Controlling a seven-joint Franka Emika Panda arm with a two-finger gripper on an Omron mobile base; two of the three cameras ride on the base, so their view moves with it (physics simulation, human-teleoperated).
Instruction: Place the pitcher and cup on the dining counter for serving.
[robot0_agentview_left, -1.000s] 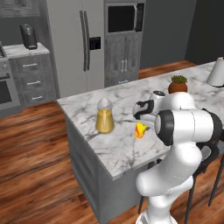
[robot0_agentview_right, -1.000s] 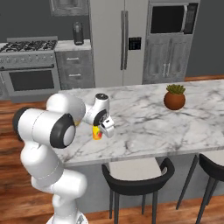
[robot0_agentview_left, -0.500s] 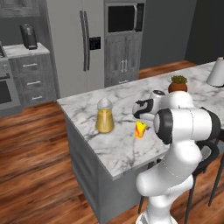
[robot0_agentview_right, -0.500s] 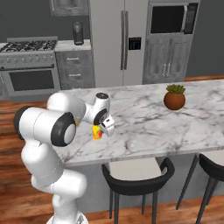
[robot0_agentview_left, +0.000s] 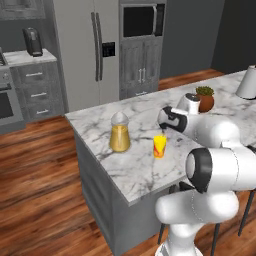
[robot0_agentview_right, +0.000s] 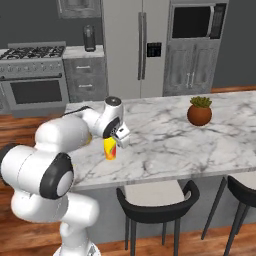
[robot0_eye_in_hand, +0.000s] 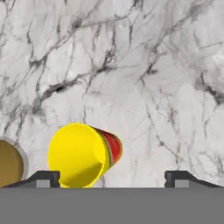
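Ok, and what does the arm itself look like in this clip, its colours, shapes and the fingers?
The arm is built of glossy white rounded segments with dark, nearly black rings at the joints, one large dark disc on the near elbow. The gripper ends in a boxy white hand with dark trim; its two fingers are small, dark and flat-topped. No loose cables or printed markings can be made out.

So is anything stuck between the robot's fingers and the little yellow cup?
No, nothing visible is. The yellow cup stands upright on the dining counter, right under the gripper. The fingers are spread wide, with the cup nearer one of them. The pitcher stands apart to the side, not in between.
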